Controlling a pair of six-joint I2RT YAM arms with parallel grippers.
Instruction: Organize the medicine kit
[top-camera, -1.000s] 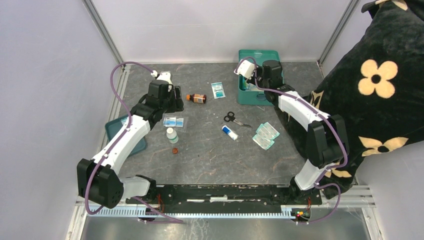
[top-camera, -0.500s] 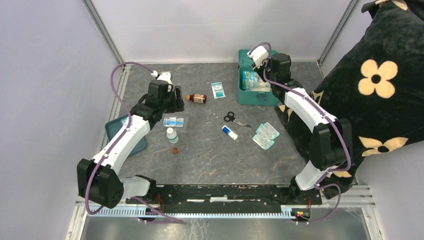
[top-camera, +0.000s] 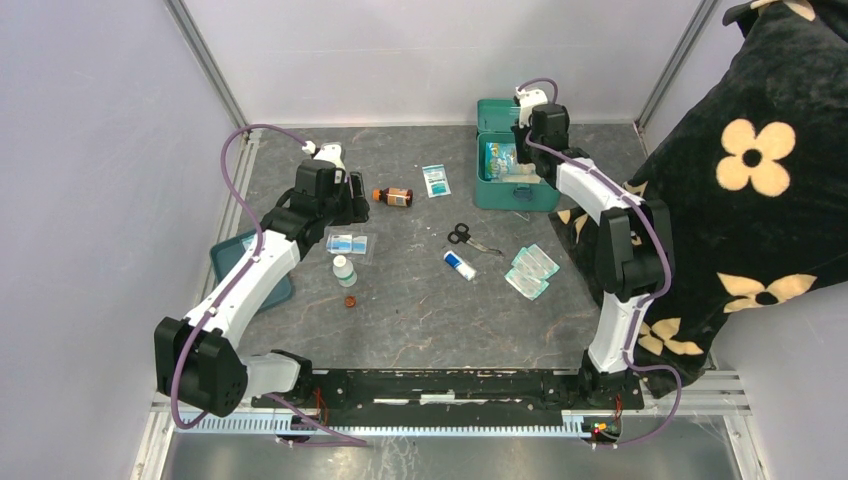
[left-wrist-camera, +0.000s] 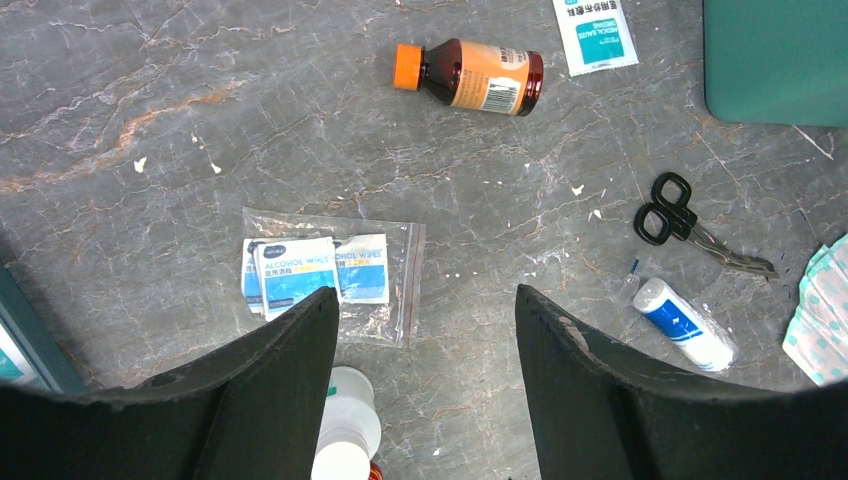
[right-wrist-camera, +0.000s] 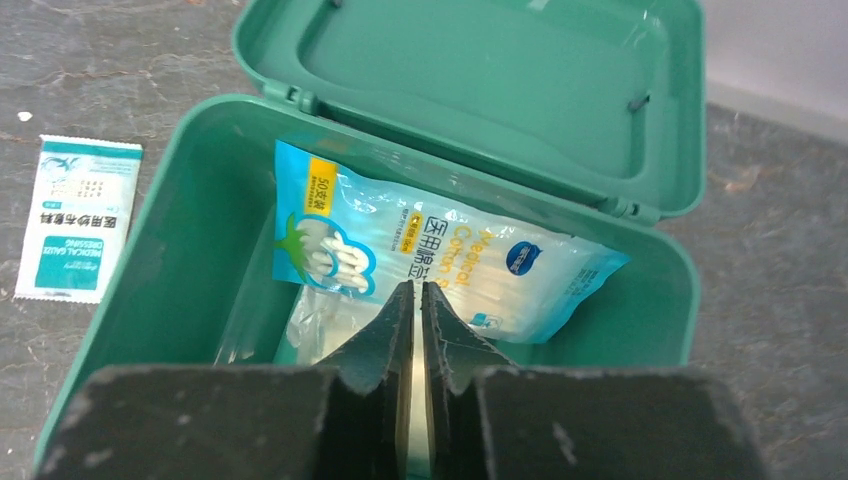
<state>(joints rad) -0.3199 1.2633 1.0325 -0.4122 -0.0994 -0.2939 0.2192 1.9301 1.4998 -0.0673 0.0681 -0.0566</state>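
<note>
The medicine kit (top-camera: 489, 181) is a teal-green box at the table's back right, with its lid (top-camera: 500, 108) folded back. In the right wrist view the kit (right-wrist-camera: 170, 250) holds a blue-and-clear bag of cotton swabs (right-wrist-camera: 450, 255). My right gripper (top-camera: 530, 140) hangs over the open kit, its jaws (right-wrist-camera: 416, 290) shut and empty above the bag. My left gripper (top-camera: 352, 200) is open and empty. In the left wrist view it (left-wrist-camera: 428, 292) hovers over a clear bag of alcohol wipes (left-wrist-camera: 320, 275) and a white bottle (left-wrist-camera: 345, 435).
Loose on the table are a brown bottle (top-camera: 394, 196), a sachet (top-camera: 435, 180), scissors (top-camera: 470, 238), a blue-white tube (top-camera: 459, 265), teal packets (top-camera: 530, 270) and a small red cap (top-camera: 350, 300). A flat teal tray (top-camera: 228, 262) lies left. Black flowered cloth (top-camera: 760, 160) crowds the right.
My right gripper has come down over the kit and shut its jaws. The left arm has not moved.
</note>
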